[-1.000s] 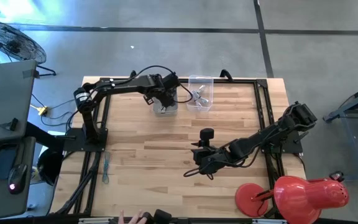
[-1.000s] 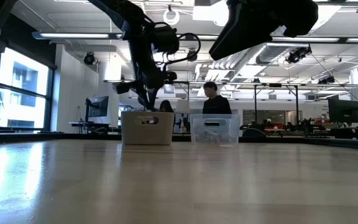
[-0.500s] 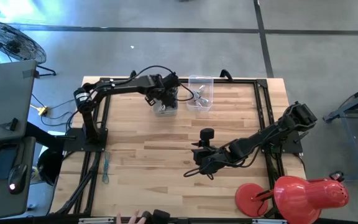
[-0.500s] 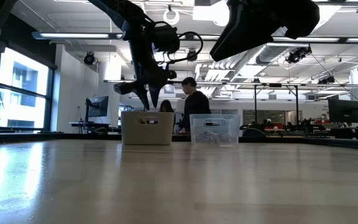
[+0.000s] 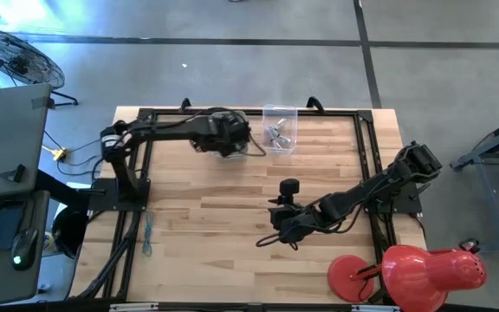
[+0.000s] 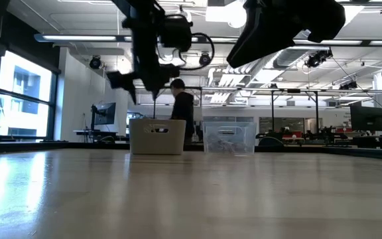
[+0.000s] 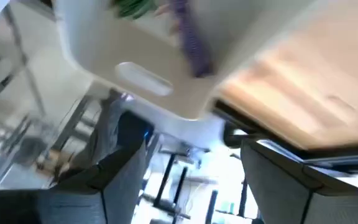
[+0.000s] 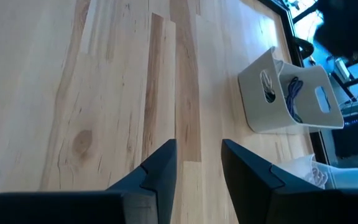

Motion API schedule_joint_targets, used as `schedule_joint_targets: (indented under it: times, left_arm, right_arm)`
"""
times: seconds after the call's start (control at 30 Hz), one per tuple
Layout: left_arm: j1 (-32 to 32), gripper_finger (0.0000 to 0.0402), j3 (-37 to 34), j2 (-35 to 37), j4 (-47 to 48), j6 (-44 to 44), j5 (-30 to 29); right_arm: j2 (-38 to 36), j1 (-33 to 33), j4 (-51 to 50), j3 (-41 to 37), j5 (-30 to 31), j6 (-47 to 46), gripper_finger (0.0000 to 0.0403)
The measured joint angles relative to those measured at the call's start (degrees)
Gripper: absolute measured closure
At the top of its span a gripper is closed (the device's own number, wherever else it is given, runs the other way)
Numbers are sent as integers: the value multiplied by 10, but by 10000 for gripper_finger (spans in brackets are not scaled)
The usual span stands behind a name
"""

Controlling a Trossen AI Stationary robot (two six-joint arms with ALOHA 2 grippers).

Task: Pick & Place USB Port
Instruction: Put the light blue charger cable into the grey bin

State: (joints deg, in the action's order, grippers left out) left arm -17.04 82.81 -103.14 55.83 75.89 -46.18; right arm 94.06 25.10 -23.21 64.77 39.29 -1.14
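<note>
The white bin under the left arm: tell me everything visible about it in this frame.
The white bin is an opaque, off-white container that looks like plastic, with rounded corners and an oval handle cutout in its walls. It stands upright on the wooden table near the far edge, beside the clear bin and apart from it. A purple cable and something green lie inside. The left gripper is open above it, not touching it.

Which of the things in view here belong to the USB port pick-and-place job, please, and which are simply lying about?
Part of the job:
- left pincer, raised above the white bin
- clear bin holding bundled white cables
- right pincer, open over bare table

Lying about:
- red lamp
- fan
- person behind the table
</note>
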Motion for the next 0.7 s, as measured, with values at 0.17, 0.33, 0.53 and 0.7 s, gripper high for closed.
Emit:
schedule_joint_targets:
  times: [0.17,0.33,0.53,0.7]
  left_arm:
    - [26,142,0,77,123,-127,135]
    - [33,141,0,205,156,-211,347]
    - [33,141,0,370,106,-294,494]
    - [63,141,0,485,115,-383,483]
  right_arm:
    - [0,0,-14,0,7,-17,284]
    - [0,0,-13,0,12,-15,284]
    - [0,0,-6,0,23,-15,284]
    - [0,0,-7,0,22,-25,284]
